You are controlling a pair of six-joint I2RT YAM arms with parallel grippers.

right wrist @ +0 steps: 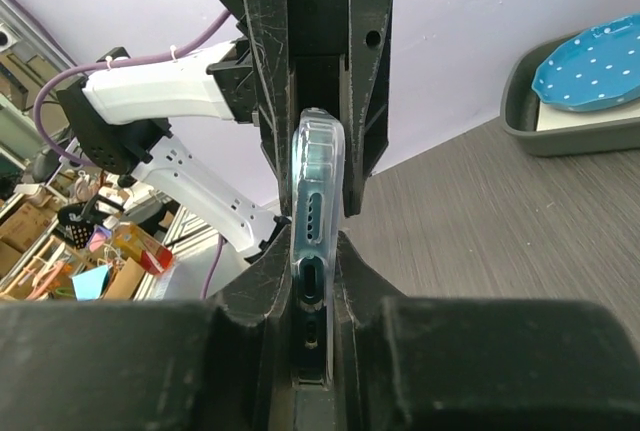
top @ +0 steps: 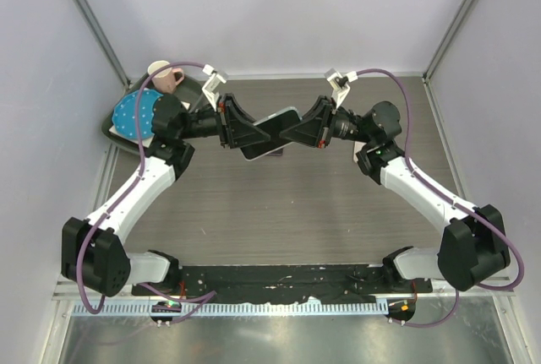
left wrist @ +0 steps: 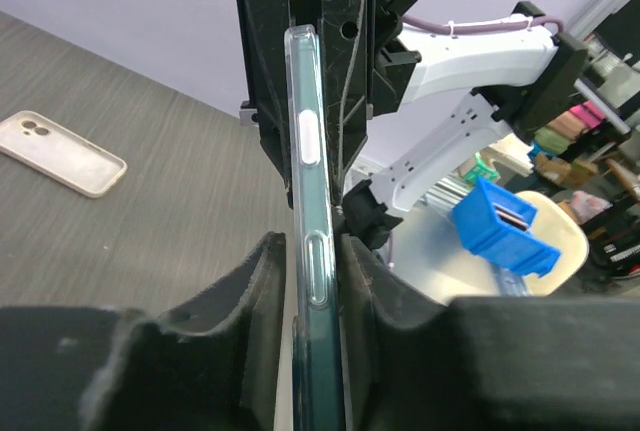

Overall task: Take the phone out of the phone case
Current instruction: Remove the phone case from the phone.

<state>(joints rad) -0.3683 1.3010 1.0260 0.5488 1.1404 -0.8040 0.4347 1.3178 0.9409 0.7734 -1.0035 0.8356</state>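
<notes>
Phone: the phone (left wrist: 306, 191) is held in the air over the middle of the desk (top: 296, 212), between the two grippers. It sits edge-on to both wrist cameras, with its side buttons showing in the left wrist view and its port end in the right wrist view.
Case: the clear case (right wrist: 318, 166) is still on the phone and wraps its edges and corner.
Left gripper: the left gripper (left wrist: 310, 256) is opening, a little wider than the phone. One finger sits beside each flat face of the cased phone at the left end.
Right gripper: the right gripper (right wrist: 312, 251) is closed on the opposite end, with its fingers flat against both faces.
Grippers together: they meet nose to nose, and each one's fingers fill the top of the other's wrist view.
Spare case: a pale spare case (left wrist: 60, 151) lies flat on the desk with its camera cut-out visible, well apart from the grippers in the left wrist view.
Tray: a dark tray (right wrist: 560, 136) sits at the far left corner of the desk.
Plate: a blue plate (right wrist: 590, 66) with white dots rests in the tray.
Mug: a pinkish mug (top: 166, 77) stands in the tray, at its back.
</notes>
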